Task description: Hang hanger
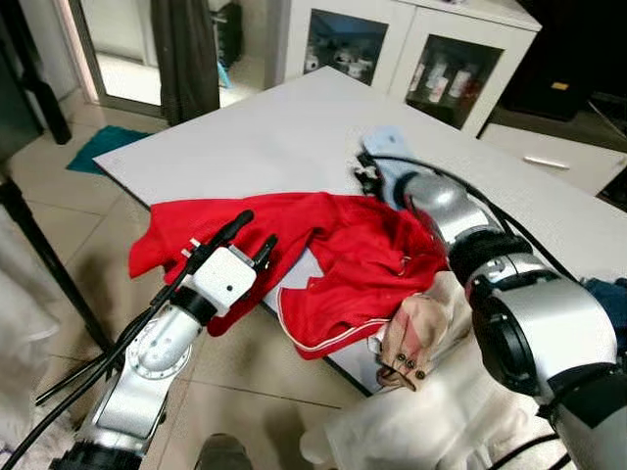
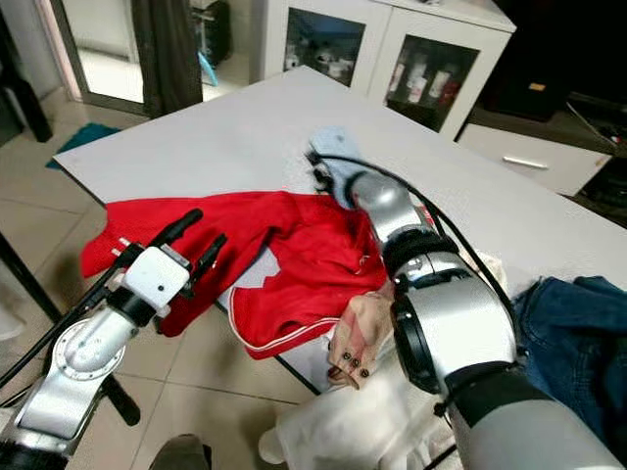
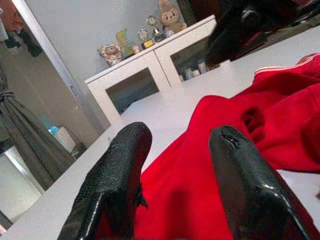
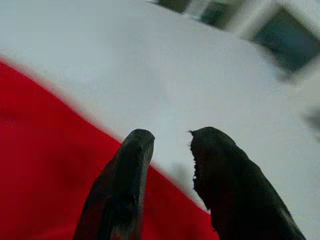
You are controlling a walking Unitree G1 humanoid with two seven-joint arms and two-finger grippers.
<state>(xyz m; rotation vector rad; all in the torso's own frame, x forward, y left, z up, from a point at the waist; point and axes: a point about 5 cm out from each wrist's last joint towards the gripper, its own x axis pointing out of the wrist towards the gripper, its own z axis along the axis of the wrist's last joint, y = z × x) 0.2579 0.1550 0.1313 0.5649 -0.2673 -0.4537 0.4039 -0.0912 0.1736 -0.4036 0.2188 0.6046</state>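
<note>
Both grippers stand open and empty: the left gripper (image 1: 247, 238) hovers over the red shirt (image 1: 333, 250) draped off the white table (image 1: 274, 137), the right gripper (image 4: 167, 137) past its far edge. I can't see a hanger; any tug could slide the shirt floorward.

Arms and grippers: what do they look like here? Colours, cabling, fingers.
Both arms are silver with black joint bands. The left gripper has a white block body and two long black fingers, textured and glossy. Black cables run along both arms. The right gripper has matching black fingers.
</note>
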